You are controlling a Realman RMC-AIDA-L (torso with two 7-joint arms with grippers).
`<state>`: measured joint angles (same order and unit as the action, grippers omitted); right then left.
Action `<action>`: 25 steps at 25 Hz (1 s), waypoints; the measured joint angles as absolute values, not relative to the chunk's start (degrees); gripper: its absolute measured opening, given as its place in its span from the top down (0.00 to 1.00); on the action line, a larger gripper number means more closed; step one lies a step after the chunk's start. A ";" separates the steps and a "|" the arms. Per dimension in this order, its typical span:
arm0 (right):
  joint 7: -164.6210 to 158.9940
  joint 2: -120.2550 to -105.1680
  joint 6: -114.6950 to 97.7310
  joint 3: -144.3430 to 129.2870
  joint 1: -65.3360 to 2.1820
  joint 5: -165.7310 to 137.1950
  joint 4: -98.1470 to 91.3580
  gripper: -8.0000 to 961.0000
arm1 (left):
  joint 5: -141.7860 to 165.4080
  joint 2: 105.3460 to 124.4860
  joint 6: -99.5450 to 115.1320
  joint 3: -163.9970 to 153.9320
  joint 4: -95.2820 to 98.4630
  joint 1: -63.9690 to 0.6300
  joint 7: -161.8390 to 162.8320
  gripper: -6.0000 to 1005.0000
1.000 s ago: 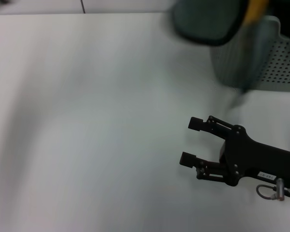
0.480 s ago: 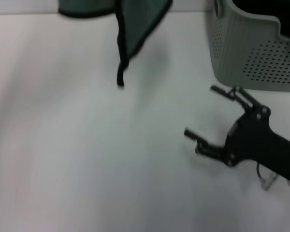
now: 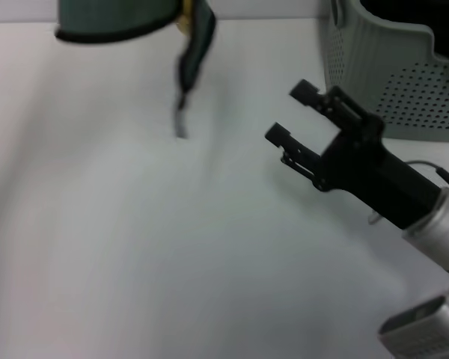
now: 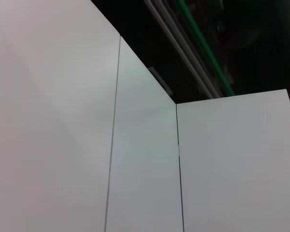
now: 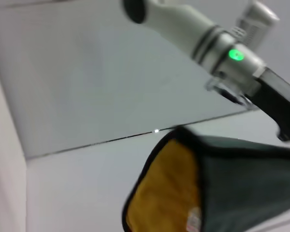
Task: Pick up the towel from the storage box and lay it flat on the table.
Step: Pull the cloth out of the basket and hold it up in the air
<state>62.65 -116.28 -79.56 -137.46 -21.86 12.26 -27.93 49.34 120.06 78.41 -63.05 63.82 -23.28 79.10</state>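
We see the towel hanging above the table's far edge, teal side out, one black-piped corner dangling; the left gripper holding it lies beyond the head view; our right gripper hovers with fingers apart beside the storage box; wide bare tabletop stretches below.
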 joint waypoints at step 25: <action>67.67 -116.28 -77.97 -139.59 -26.07 14.51 -29.15 0.36 | 48.47 120.13 78.49 -66.47 63.12 -24.72 78.86 0.99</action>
